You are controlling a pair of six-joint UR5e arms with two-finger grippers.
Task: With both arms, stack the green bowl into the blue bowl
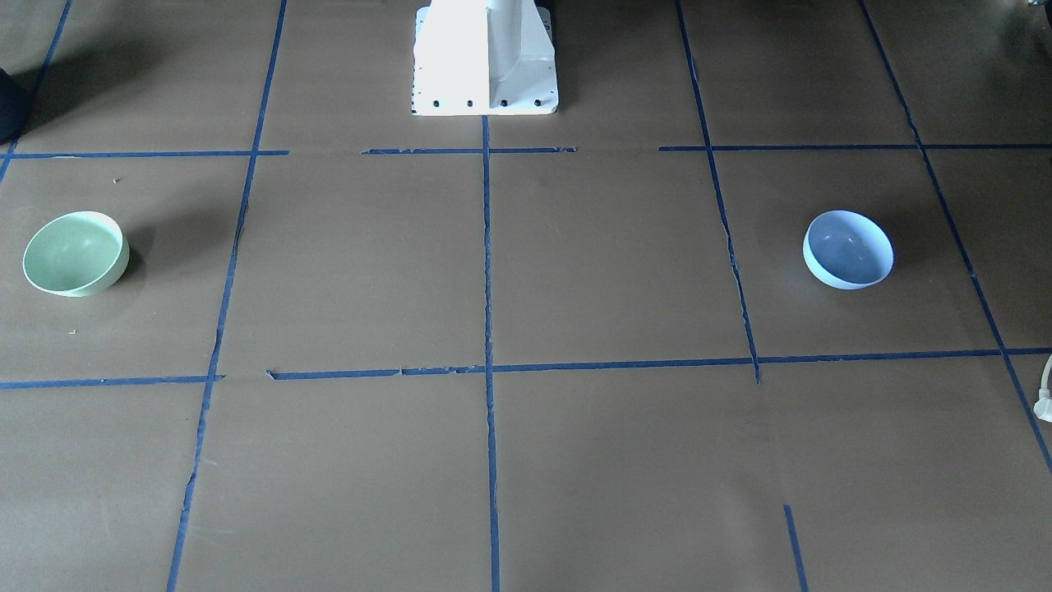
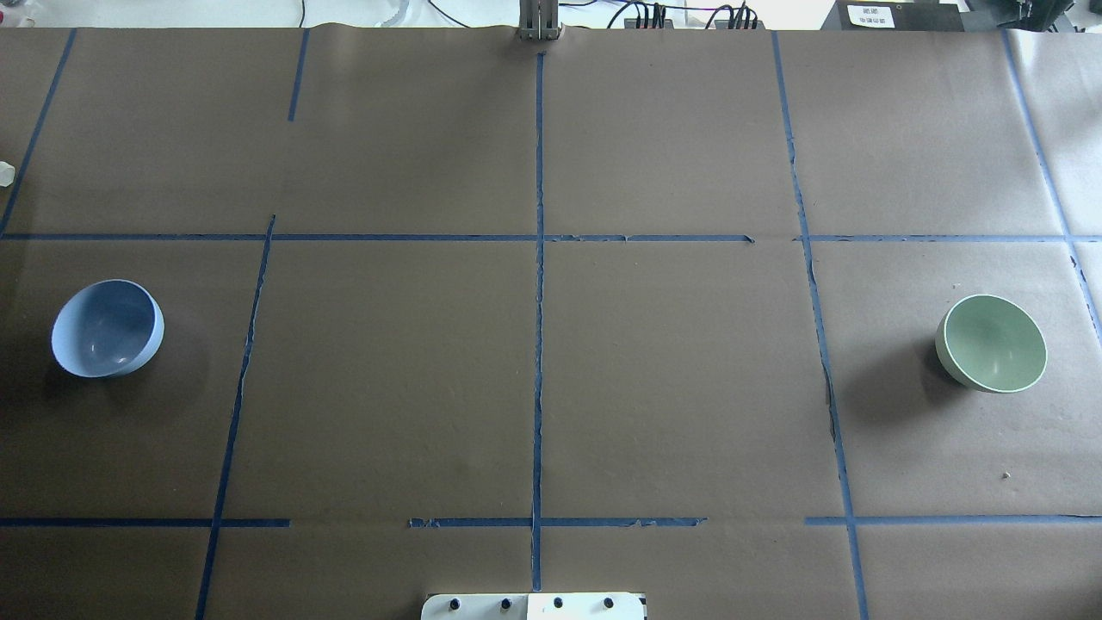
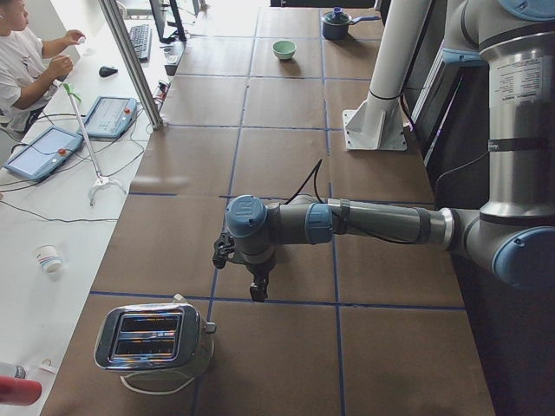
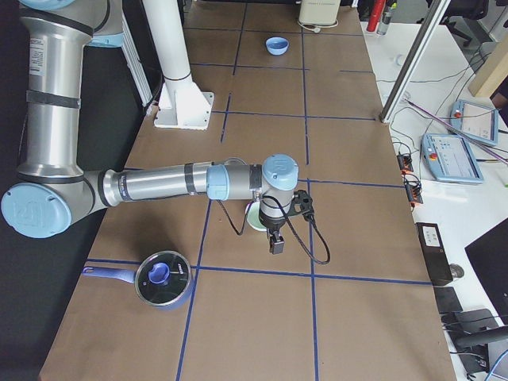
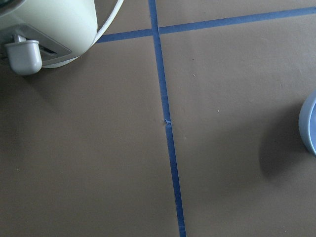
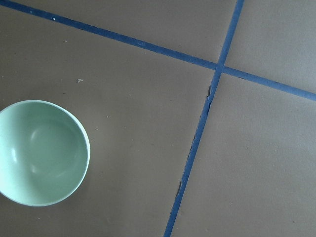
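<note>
The green bowl (image 2: pixel 992 343) stands upright on the right side of the brown tabletop (image 2: pixel 387 387), with its opening up and nothing inside. The blue bowl (image 2: pixel 108 328) stands the same way on the left side, so the two bowls are well apart, with blue tape lines (image 2: pixel 539 258) crossing the paper between them. Neither bowl is touched by anything.

The left arm (image 3: pixel 364 221) reaches out high over the left end of the tabletop, and the left gripper (image 3: pixel 258 293) points down above a tape line, near a chrome toaster (image 3: pixel 156 340). From this side view alone it is not possible to tell how wide its fingers are. In the left wrist view only an edge of the blue bowl shows at the right border.

The right arm (image 4: pixel 159 184) reaches out in the same manner over the right end. The right gripper (image 4: pixel 275 244) hangs pointing down, and a part of the green bowl shows just behind the wrist. The opening of its fingers also cannot be judged. A blue saucepan (image 4: pixel 163 278) with a lid sits near this arm.

The white pedestal (image 1: pixel 485 66) stands at the robot's edge of the tabletop, in the middle. A person (image 3: pixel 26 61) sits at a white desk beside the far part of the tabletop.
</note>
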